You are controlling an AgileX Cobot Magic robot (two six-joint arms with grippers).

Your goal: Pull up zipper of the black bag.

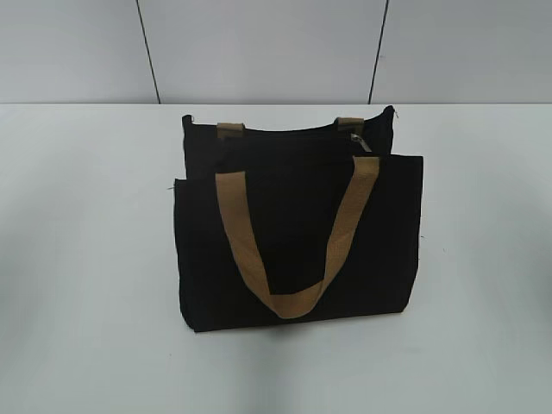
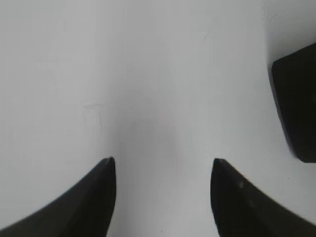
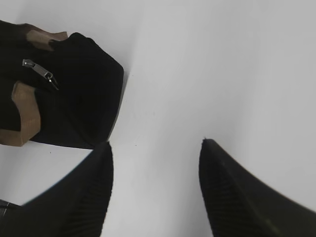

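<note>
The black bag stands upright on the white table, mid-view, with one tan handle hanging down its front. The zipper's silver pull tab sits at the right end of the bag's top edge. In the right wrist view the bag is at upper left and the pull tab shows on it. My right gripper is open over bare table beside the bag. My left gripper is open over bare table, with a corner of the bag at the right edge. Neither gripper shows in the exterior view.
The white table extends to both sides and in front of the bag. A grey panelled wall stands behind the table's far edge.
</note>
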